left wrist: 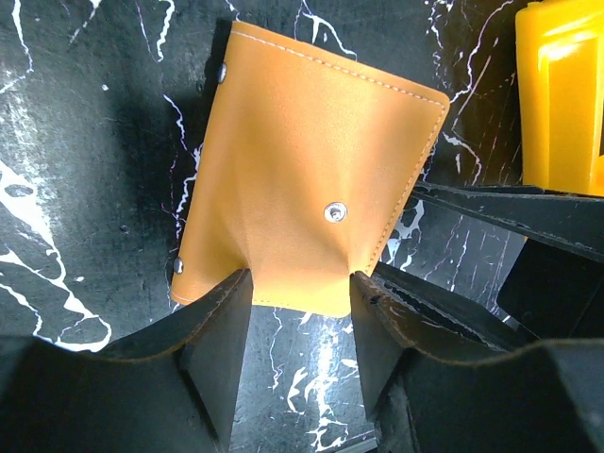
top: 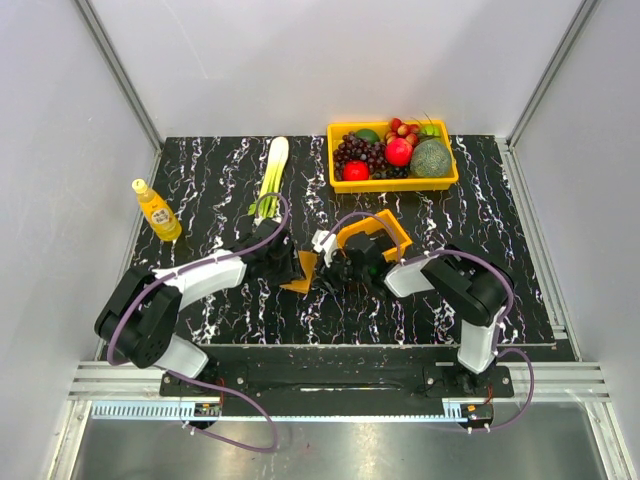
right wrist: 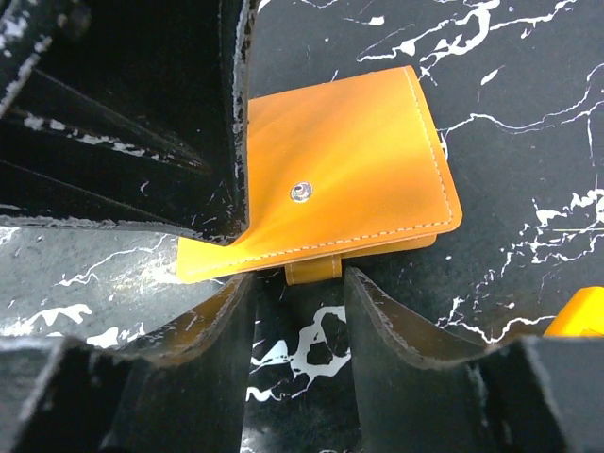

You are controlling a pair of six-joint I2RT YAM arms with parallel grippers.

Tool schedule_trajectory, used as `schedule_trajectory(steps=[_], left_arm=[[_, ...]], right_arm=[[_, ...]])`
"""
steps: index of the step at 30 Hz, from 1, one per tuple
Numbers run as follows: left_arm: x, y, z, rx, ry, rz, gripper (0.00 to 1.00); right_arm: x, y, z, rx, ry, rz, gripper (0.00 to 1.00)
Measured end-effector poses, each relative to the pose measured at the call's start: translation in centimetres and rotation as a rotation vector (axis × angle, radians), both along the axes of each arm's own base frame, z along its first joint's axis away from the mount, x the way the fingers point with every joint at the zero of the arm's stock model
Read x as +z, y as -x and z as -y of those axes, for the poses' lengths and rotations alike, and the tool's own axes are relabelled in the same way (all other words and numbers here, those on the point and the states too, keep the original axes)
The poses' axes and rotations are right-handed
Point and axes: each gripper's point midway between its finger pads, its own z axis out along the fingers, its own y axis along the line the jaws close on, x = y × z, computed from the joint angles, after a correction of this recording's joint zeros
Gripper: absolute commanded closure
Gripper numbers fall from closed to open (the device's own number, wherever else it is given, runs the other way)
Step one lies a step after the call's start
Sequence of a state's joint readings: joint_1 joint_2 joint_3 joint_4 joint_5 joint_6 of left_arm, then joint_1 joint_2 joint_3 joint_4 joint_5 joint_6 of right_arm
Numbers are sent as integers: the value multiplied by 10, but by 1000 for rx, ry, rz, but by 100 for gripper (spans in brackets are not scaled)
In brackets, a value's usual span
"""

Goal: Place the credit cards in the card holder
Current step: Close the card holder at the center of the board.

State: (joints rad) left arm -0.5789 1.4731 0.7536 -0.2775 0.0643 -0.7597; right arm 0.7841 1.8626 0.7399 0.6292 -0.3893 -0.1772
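Bright, even overhead light fills the top view, washing the white walls [top: 300, 60] pale. In the wrist views the left tool's fingers [left wrist: 212, 368] and right tool's fingers [right wrist: 401, 349] loom dark and soft-edged. The card holder [left wrist: 311, 160] shows a soft sheen and casts a shadow on the glossy worktop [left wrist: 85, 189].

A black, white-veined tabletop [top: 200, 190] is carrying a yellow fruit basket [top: 393, 184] at its far edge, a pale green stalk vegetable [top: 273, 172] lying left of that, and a yellow bottle [top: 157, 211] standing near the left edge. The orange card holder [left wrist: 311, 179] is lying closed near the middle, a small orange tray [top: 395, 232] sitting near it on the right.
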Motion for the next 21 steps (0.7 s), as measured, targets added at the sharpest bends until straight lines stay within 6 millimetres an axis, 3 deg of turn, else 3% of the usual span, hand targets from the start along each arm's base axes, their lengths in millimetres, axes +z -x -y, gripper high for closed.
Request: schedule_trajectory(steps=[4, 12, 16, 21], left_arm=[[0, 0, 0, -3, -4, -2, 50], [-1, -1, -2, 2, -9, -6, 50], [0, -1, -3, 6, -13, -10, 50], [1, -7, -8, 28, -22, -6, 50]], right_arm=[[-1, -4, -3, -4, -14, 21, 74], [0, -4, 0, -10, -56, 51, 98], [6, 12, 8, -1, -82, 18, 100], [34, 28, 12, 1, -138, -17, 100]])
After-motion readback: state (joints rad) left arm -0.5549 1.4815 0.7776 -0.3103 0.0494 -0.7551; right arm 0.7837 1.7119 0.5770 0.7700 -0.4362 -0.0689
